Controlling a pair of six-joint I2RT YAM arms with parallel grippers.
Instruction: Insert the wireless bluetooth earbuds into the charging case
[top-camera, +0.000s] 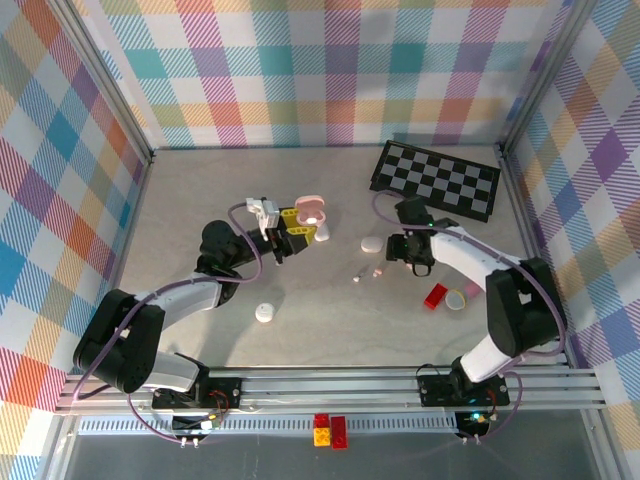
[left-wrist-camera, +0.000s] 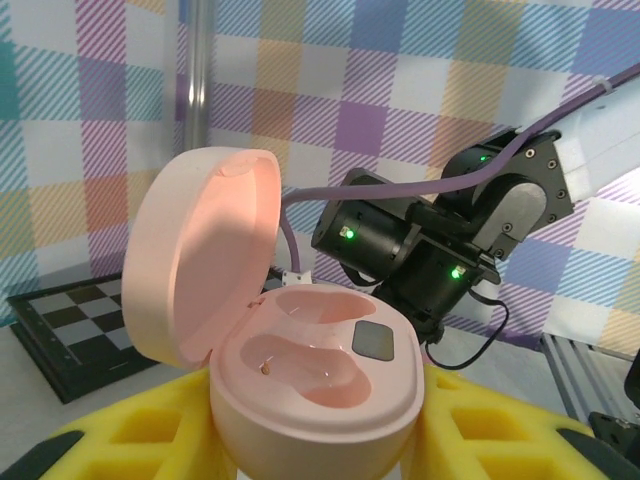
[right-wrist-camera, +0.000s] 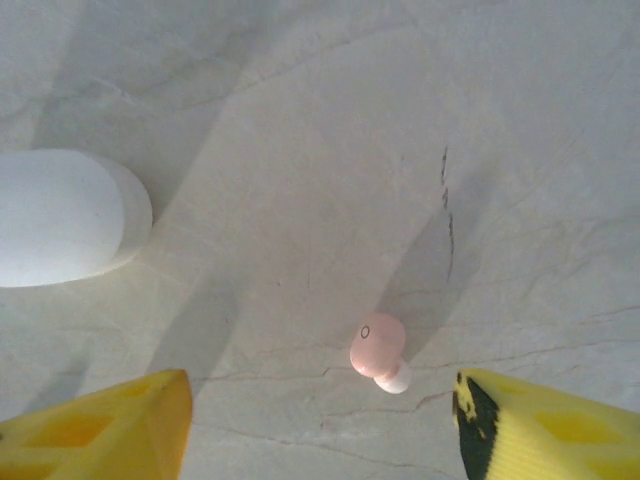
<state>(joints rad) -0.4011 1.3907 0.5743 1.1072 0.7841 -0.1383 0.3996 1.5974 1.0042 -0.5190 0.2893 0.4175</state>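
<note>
Nearest us, our right tool (right-wrist-camera: 320, 425) hangs open over the worktop (right-wrist-camera: 300, 150), and a pink earbud (right-wrist-camera: 377, 355) lies on it between the yellow fingers (right-wrist-camera: 100, 430), with a white case (right-wrist-camera: 60, 215) resting near it. Our left tool (left-wrist-camera: 310, 455) grips the pink case (left-wrist-camera: 320, 390) by its base, lid raised, and beyond it we see the right arm (left-wrist-camera: 480, 220) and, farther back, a chessboard (left-wrist-camera: 70, 320) on the worktop.

Table (top-camera: 330, 320) (pale, marbled) with earbuds (right-wrist-camera: 377, 346), checkerboard (top-camera: 437, 180)
</note>
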